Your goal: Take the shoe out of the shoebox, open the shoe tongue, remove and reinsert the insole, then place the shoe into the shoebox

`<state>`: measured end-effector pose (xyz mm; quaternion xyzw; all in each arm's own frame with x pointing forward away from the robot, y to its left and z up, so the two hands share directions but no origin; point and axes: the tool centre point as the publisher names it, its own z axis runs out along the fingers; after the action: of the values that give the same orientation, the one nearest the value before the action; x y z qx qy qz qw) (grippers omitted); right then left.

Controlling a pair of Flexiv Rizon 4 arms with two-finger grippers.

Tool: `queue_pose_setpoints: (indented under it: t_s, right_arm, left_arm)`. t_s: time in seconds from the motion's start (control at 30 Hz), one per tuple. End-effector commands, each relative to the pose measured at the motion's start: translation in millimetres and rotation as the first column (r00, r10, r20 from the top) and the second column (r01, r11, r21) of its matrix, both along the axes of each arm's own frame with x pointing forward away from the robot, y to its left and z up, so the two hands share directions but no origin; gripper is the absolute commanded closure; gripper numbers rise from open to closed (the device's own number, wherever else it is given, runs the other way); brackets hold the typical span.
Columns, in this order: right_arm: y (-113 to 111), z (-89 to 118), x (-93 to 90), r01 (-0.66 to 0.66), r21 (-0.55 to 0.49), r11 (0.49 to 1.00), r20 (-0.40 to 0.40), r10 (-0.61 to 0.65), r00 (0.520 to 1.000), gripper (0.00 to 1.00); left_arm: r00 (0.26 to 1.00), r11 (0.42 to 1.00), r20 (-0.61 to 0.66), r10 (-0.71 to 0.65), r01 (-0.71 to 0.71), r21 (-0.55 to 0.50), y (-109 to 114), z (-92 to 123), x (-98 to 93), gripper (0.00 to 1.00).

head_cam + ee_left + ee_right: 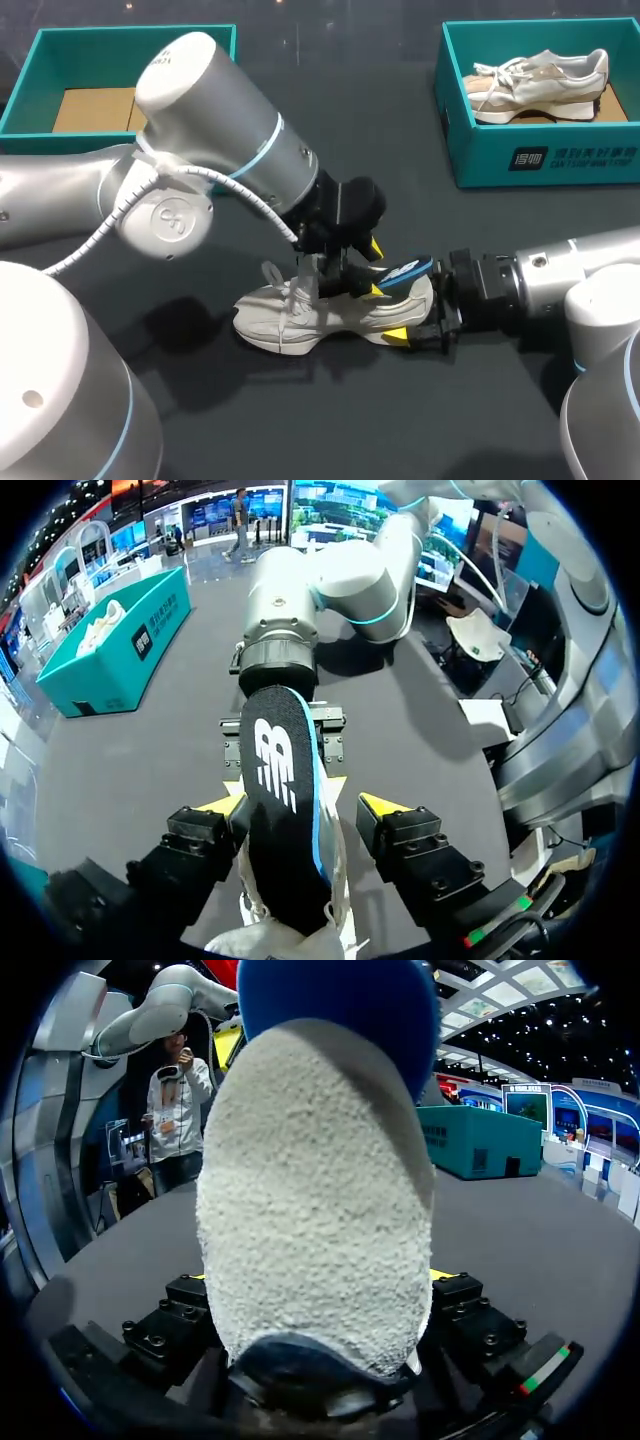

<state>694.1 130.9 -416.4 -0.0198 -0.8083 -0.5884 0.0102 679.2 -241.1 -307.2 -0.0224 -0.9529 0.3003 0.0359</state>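
A white sneaker (300, 312) stands on the dark table near the middle. A black insole (405, 274) with a blue edge sticks up out of its heel opening. My left gripper (357, 268) hangs over the shoe. In the left wrist view the insole (283, 810) lies between its yellow fingertips (382, 805), with a gap on one side, so the left gripper (300, 805) is open. My right gripper (428, 305) sits at the heel. In the right wrist view the heel (315, 1230) fills the space between both fingers, and the right gripper (318, 1290) is shut on it.
A teal shoebox (545, 162) at the back right holds a second pale sneaker (540, 85). Another teal box (35, 95), with only brown card inside, stands at the back left behind my left arm. The shoebox (110, 650) also shows in the left wrist view.
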Motion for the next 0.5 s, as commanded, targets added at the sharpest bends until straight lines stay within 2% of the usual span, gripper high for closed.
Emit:
queue_pose_setpoints:
  t_s: [0.03, 0.33, 0.4, 0.5]
  right_arm:
    - [1, 0, -1.4, 0.001, -0.005, 1.000, 0.000, -0.001, 1.000, 1.00]
    - [1, 0, -1.4, 0.001, -0.005, 1.000, 0.000, -0.001, 1.000, 1.00]
    - [1, 0, -1.4, 0.001, -0.005, 1.000, 0.000, -0.001, 1.000, 1.00]
    - [1, 0, -1.4, 0.001, -0.005, 1.000, 0.000, -0.001, 1.000, 1.00]
  left_arm:
    - [0.998, 0.999, 0.046, 0.035, -0.036, 0.012, -6, -6, -9.2, 0.38]
    - [0.992, 0.995, 0.093, 0.090, -0.094, 0.045, -17, -19, -6.3, 0.48]
    - [0.989, 0.992, 0.103, 0.106, -0.111, 0.051, -20, -21, -5.3, 0.53]
    - [0.984, 0.989, 0.116, 0.133, -0.140, 0.053, -22, -22, -2.6, 0.71]
